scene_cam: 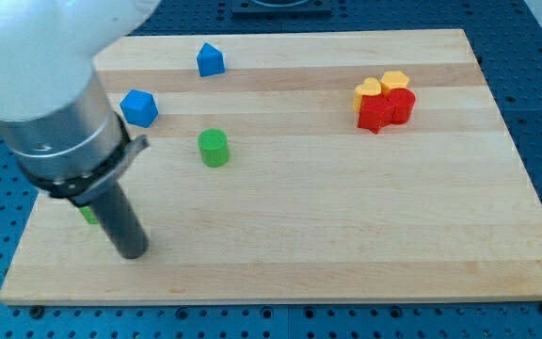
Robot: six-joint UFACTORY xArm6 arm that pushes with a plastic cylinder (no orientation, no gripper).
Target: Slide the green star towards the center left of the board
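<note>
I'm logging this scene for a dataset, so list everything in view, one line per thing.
Blue blocks: two, blue; one near the view's top, one lower left of it.
Green cylinder: one, green; left of centre.
Green block: one, green; view's left, mostly hidden behind the rod, shape unclear.
Yellow blocks: two, yellow; upper right, touching the red ones.
Red blocks: two, red; just below the yellow pair.
Board: one, pale wood.
My tip: dark; lower left, right of and below the hidden green block.

Wood board (346, 235) w/ blue (211, 60), green (214, 148), red (385, 110), yellow (384, 86) blocks.
</note>
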